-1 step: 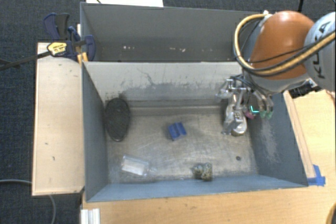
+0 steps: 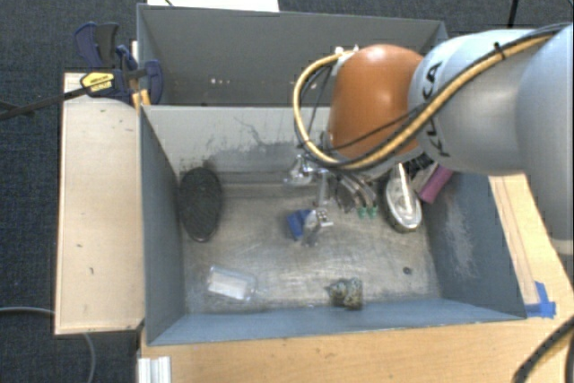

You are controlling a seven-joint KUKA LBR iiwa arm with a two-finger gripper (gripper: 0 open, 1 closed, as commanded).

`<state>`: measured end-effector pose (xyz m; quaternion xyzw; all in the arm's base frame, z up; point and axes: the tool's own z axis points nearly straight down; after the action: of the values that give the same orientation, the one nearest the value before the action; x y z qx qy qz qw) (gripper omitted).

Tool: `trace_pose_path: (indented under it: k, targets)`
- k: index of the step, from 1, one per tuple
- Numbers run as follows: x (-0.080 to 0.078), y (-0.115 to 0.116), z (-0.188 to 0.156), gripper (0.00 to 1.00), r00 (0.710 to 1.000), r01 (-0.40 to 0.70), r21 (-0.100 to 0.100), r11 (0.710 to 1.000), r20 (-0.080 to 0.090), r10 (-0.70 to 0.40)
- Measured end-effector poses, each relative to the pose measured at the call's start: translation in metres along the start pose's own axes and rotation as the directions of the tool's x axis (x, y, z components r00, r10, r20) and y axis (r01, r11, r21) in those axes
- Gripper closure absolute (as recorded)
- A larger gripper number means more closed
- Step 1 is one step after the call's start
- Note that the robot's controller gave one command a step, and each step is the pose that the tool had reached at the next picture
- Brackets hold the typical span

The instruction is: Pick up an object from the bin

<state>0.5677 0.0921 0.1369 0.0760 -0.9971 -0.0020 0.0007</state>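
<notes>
My pincer (image 2: 316, 216) hangs at the middle of the bin (image 2: 161, 220), perhaps touching a small blue thing (image 2: 297, 227). My orange wrist cover (image 2: 377, 94) hides its upper part, and I cannot tell whether it is apart or together.

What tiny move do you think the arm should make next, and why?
Probably ease straight down onto the small blue thing in the middle of the bin: the gripper is right beside it, while the dark oval lump at the left lies well apart. Whether it grips already, I cannot tell.
</notes>
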Motion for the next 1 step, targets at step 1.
trace_pose_path:
  k: [1]
  targets:
    - [-0.0181, -0.0288, 0.0533, 0.00, 1.000, -0.010, 0.003, 1.000, 0.008, 0.010]
